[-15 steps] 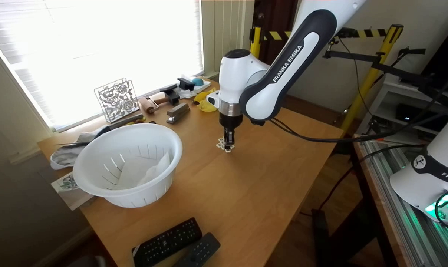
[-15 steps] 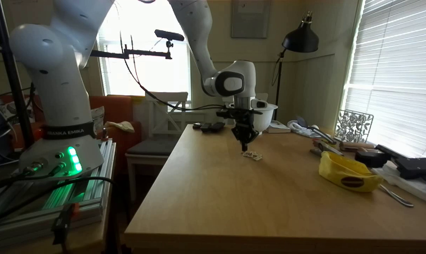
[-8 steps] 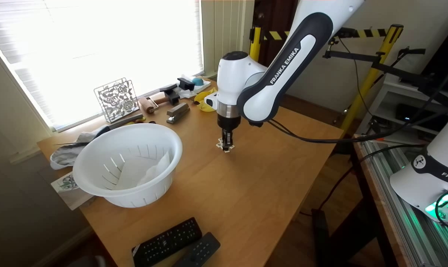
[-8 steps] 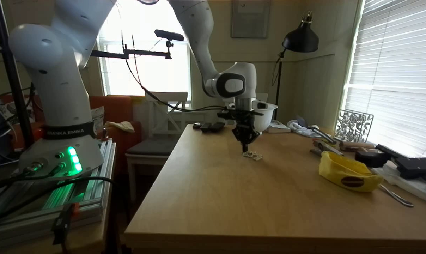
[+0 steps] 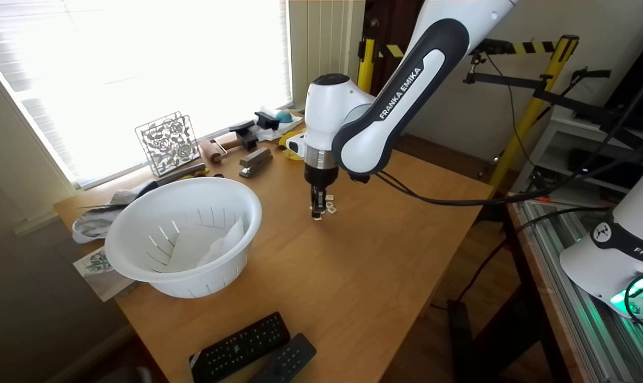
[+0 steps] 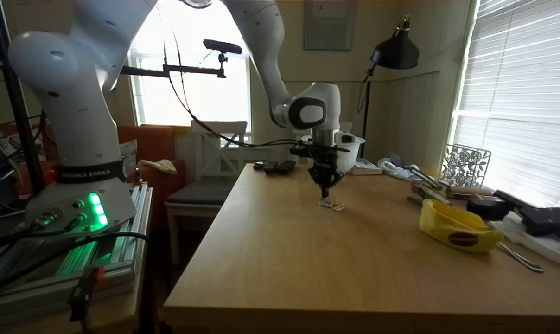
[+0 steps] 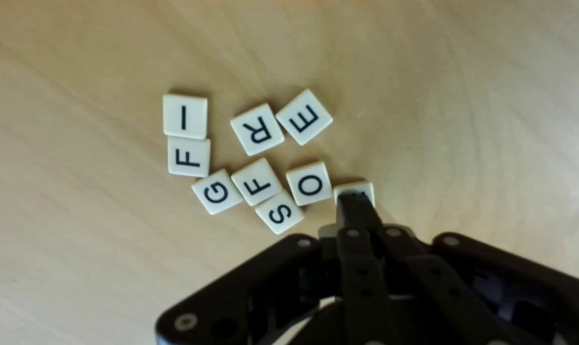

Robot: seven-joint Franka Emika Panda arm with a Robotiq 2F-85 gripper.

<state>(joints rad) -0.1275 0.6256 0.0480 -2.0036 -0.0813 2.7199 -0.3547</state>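
Small, flat, square tiles (image 7: 257, 182), glossy cream-white with crisp black capitals, lie clustered on the smooth, fine-grained wooden tabletop (image 7: 98, 249), left of centre in the wrist view and near the middle of both exterior views. The gripper (image 7: 359, 211), black and jointed with round bolt heads along its links, fills the bottom right of the wrist view, its two slim fingers pressed together, tips over a half-covered tile (image 7: 353, 187); whether they touch it cannot be told. Nine tiles show there: eight read I, F, R, E, G, F, O and S, and the letter of the ninth, under the tips, is mostly hidden. In an exterior view, one white plastic bowl (image 5: 140, 229) with slotted walls sits at the left, two black, button-studded remotes (image 5: 240, 346) lie at the bottom, and one openwork rack (image 5: 167, 141) of rose shapes stands at the upper left, one stapler (image 5: 256, 161) to its right. One black lamp (image 6: 396, 51) with a bell-shaped shade stands at the upper right in an exterior view.
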